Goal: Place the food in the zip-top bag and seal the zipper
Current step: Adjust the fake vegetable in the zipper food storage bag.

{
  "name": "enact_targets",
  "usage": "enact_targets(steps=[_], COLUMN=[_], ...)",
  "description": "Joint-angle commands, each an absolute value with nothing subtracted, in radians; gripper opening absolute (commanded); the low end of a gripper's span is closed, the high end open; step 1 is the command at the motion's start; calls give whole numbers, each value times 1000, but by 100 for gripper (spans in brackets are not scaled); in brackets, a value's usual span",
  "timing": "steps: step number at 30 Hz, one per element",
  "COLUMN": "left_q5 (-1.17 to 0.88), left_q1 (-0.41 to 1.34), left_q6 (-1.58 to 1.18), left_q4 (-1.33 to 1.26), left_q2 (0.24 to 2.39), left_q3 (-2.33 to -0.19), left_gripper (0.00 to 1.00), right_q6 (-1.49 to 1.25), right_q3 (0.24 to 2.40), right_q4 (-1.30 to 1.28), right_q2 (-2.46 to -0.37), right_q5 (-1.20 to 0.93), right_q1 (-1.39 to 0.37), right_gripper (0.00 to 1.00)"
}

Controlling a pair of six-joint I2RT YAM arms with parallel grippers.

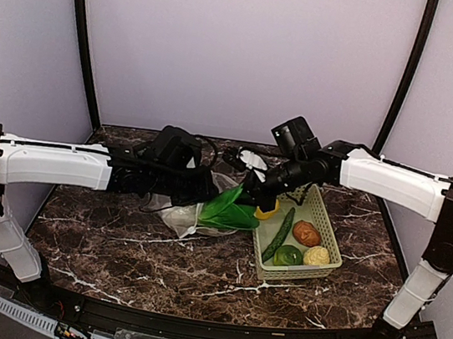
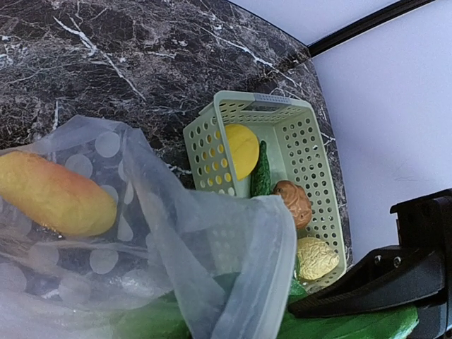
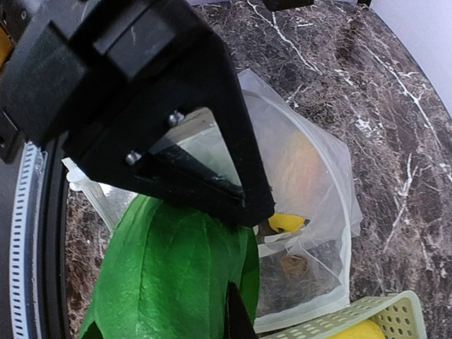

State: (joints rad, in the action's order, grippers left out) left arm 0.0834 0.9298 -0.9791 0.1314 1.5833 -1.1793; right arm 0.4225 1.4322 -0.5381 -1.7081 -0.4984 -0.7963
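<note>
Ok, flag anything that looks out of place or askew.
The leafy green vegetable sticks out of the mouth of the zip-top bag, pinched by the right gripper. The bag is crumpled, not flat. Nothing looks spilled.

The table is finished as dark, glossy, white-veined marble. The zip-top bag is made of thin, hazy clear plastic film dotted white. The basket is moulded in pale green perforated plastic. The green leafy toy is made of smooth, slightly shiny, plastic-like leaves.
</note>
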Motion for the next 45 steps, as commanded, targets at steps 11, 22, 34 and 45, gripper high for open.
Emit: enact_targets(steps=[11,22,34,45], left_q5=[23,43,258,332], left_q1=[934,933,920,921], left_q6=[-930,-930,-965,-990], left_q4=[160,155,31,-81], left_q2=[1535,1487,1308,1250], left_q3=[-1165,-1114,-912,-875], left_gripper=[5,5,1,1], right_q6=[210,81,63,-61], right_q3=[1553,1725,1544,1310], right_q4=[-410,-460,-540,-499], right_q2=[-1929,-1978,-1713,-1704], right_q5=[-546,-419,-450,-698], right_q1=[-812,-811,-736,-725], right_gripper=[0,51,65,51])
